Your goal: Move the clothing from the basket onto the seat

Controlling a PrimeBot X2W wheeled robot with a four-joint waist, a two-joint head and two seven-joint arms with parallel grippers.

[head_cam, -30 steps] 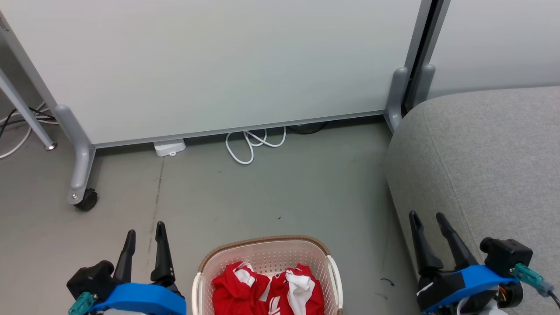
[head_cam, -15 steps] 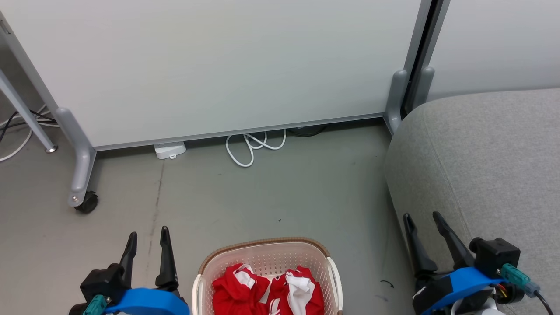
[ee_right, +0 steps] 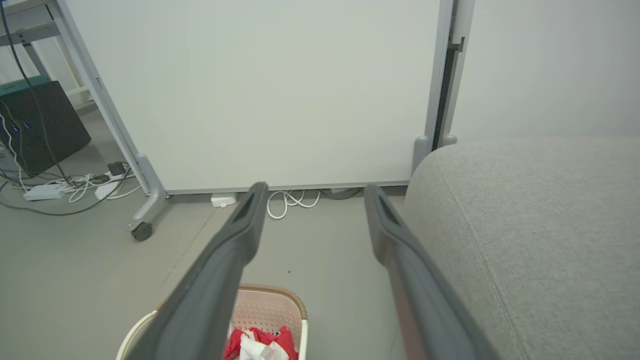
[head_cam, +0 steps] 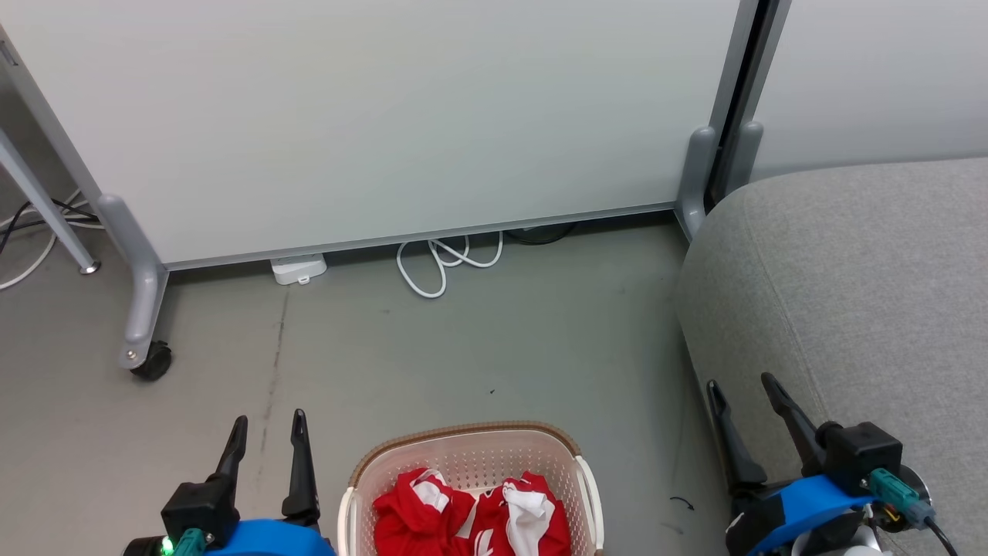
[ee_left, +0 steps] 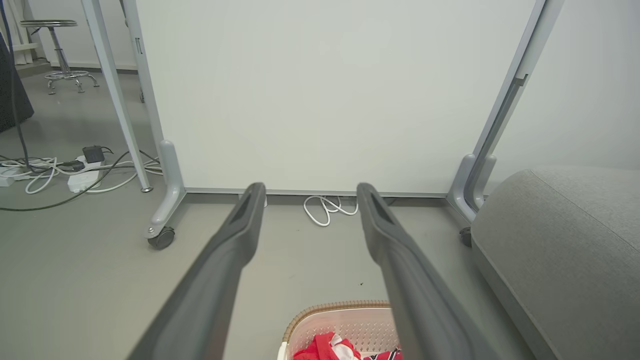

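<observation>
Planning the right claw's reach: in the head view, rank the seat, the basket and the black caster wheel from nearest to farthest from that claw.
From the right claw:
1. seat, right alongside it, on the robot's right.
2. basket, a little way off to its left.
3. caster wheel, far across on the robot's left.

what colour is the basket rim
Brown woven-look rim on the cream perforated plastic basket; best in head view.
</observation>
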